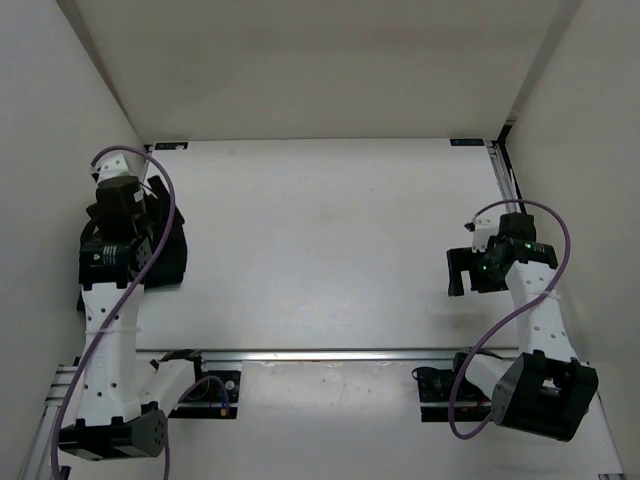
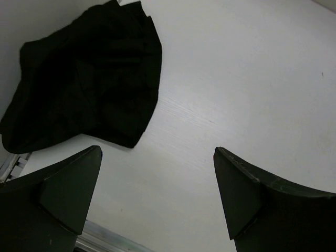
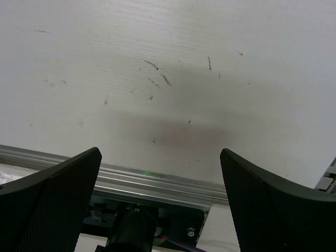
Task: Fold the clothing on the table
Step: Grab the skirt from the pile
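Top external view first: the clothing (image 1: 172,255) is bunched up at the far left edge of the surface (image 1: 330,230). It's mostly hidden under the left arm (image 1: 108,330), so only a dark strip of it can be made out beside the wrist.

The left gripper (image 2: 157,151) is moving on that same side, high above the table. In the left wrist view the heap is seen up and to the left of the jaw gap, not between the fingers, and no contact with it can be seen. Its jaws are spread all the way and nothing is held.

The right gripper (image 3: 160,152) is likewise wide open and empty. Only scuffed surface and the near rail (image 3: 157,181) are seen below it, and it's well apart from the garment, way over on the right side.

So the left arm is clearly the nearer one, and the first grab would most likely be made by it, up-left of where it's pointed. The heap's long axis looks to run lower left to upper right in the wrist view. A corner can be picked out on the side nearest the jaws, but it'd probably need to be dragged toward the middle and spread before any fold.
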Available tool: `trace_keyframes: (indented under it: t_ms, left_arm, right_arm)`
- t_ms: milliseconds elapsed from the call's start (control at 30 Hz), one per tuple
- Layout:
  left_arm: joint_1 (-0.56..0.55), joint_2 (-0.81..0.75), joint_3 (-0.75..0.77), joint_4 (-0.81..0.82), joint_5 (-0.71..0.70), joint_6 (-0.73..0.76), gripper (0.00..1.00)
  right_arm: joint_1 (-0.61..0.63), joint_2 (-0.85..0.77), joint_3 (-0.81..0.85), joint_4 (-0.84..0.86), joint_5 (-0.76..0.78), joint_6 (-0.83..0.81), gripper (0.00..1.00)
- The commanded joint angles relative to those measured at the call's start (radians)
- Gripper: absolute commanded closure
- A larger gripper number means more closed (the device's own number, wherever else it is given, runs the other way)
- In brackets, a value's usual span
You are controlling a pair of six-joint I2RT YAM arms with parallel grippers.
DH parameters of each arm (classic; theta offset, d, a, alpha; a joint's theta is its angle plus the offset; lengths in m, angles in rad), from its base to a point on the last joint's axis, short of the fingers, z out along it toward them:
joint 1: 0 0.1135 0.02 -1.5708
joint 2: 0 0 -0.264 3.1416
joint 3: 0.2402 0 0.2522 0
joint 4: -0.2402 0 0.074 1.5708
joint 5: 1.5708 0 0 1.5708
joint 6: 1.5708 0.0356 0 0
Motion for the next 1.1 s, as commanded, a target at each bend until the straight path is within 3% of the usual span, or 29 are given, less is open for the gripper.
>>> trace_keyframes:
  t_ms: [0,100,267,367,400,467,533,667,833,933,1067]
  left_arm:
    - [0.026,-0.031,-0.028,0.072,-0.031,0.012,0.02]
    - [0.027,-0.075,-0.080,0.061,-0.052,0.018,0.01]
    - [0.109,-0.158,-0.198,0.042,0.044,0.085,0.01]
    - [0.139,-0.225,-0.252,0.009,-0.093,0.000,0.01]
    - [0.137,-0.257,-0.270,0.017,-0.138,-0.042,0.01]
    - [0.166,-0.329,-0.313,0.128,-0.068,0.005,0.01]
    - [0.160,-0.356,-0.353,0.182,-0.066,-0.039,0.01]
    - [0.241,-0.170,-0.367,0.046,-0.122,-0.171,0.02]
    - [0.203,-0.036,-0.425,0.100,-0.284,-0.232,0.01]
    - [0.351,0.018,-0.459,0.114,-0.237,-0.323,0.02]
    - [0.401,0.057,-0.509,0.063,-0.234,-0.430,0.02]
  right_arm:
    - [0.001,-0.011,0.042,0.018,-0.001,0.014,0.00]
    - [0.016,-0.009,0.036,0.024,0.005,0.014,0.01]
    - [0.082,0.020,0.049,0.055,0.045,-0.003,0.00]
    - [0.096,0.063,0.105,0.061,0.030,-0.009,0.01]
    - [0.095,0.083,0.126,0.063,0.018,-0.012,0.01]
    - [0.113,0.130,0.170,0.050,-0.001,-0.023,0.01]
    - [0.118,0.146,0.198,0.044,0.007,-0.011,0.01]
    - [0.124,0.149,0.206,0.034,-0.017,-0.012,0.01]
    - [0.121,0.135,0.189,0.021,-0.028,-0.021,0.01]
    - [0.141,0.154,0.192,0.000,-0.016,-0.043,0.01]
    - [0.182,0.183,0.214,-0.014,0.038,-0.076,0.01]
